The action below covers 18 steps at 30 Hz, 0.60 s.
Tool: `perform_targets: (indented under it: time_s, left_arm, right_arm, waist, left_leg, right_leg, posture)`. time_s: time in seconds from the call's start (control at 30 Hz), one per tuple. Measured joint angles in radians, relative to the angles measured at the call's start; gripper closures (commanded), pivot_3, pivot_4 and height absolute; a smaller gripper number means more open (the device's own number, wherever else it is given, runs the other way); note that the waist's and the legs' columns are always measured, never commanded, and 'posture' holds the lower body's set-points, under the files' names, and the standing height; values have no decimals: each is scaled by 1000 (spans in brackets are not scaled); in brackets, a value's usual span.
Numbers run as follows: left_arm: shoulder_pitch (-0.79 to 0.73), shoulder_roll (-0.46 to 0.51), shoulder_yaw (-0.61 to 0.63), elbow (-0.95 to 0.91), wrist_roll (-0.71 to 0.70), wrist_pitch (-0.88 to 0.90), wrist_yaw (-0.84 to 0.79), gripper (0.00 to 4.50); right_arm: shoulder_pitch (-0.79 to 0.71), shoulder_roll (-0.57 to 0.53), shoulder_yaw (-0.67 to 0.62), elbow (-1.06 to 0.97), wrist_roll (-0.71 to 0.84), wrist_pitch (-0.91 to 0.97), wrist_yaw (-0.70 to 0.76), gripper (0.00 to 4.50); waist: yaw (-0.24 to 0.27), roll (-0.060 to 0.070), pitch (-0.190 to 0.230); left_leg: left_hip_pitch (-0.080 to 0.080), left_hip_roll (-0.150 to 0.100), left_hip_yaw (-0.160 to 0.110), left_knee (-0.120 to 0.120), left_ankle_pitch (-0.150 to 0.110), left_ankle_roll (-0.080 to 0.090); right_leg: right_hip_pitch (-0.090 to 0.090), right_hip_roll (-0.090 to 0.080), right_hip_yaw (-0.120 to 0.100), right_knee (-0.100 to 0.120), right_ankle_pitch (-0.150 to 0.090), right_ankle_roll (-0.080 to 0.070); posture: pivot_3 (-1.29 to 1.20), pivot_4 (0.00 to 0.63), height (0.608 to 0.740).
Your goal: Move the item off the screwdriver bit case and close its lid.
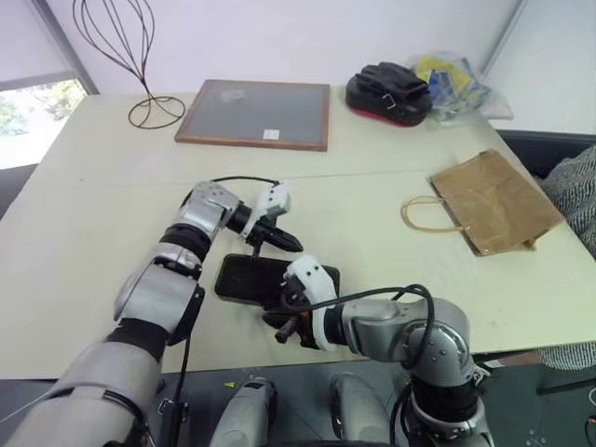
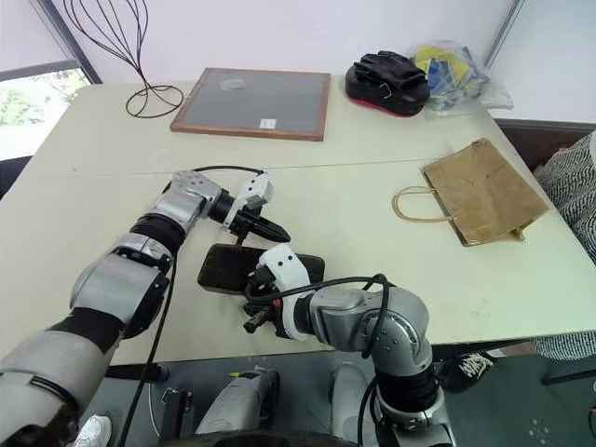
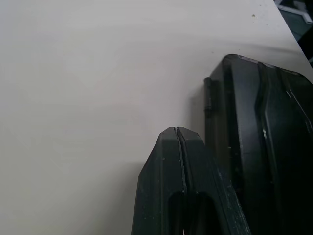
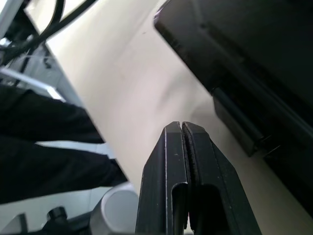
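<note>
The brown paper bag (image 1: 494, 200) lies flat on the table at the right, well apart from the case, its twine handle pointing left. The dark screwdriver bit case (image 1: 247, 277) sits near the table's front edge, between my two grippers. Its lid (image 3: 264, 127) lies down flat on it. My left gripper (image 1: 293, 247) is shut and empty, its tip just over the case's far edge. My right gripper (image 1: 282, 333) is also shut and empty, at the case's near edge beside the black latch (image 4: 239, 127).
A wood-framed grey board (image 1: 256, 114) and a wire stand (image 1: 140, 56) stand at the back left. A black-and-red pouch (image 1: 386, 91) and a plastic bag (image 1: 456, 84) are at the back right. Grey patterned cloth (image 1: 577, 200) shows at the right edge.
</note>
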Motion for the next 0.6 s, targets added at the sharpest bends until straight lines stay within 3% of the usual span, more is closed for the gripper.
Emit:
perform_targets:
  time_s: [0.23,0.6]
  left_arm:
    - [86,26,12,-90,3,-47,3,4500]
    - [200,64,39,-275,2,0,44,4500]
  right_arm:
    - [-48,-49,50,10,-44,12,-38,4468]
    - [-83,-174,185,6,-97,-64,15,4468]
  waist:
    - [2,0,-1]
    - [3,0,-2]
  left_leg:
    - [0,0,-1,5,0,0]
    - [1,0,-2,6,-1,1]
  right_leg:
    - [4,0,0,0,1,1]
    - [6,0,-1,-1,1,2]
  posture:
    - [0,150,734]
    - [0,150,734]
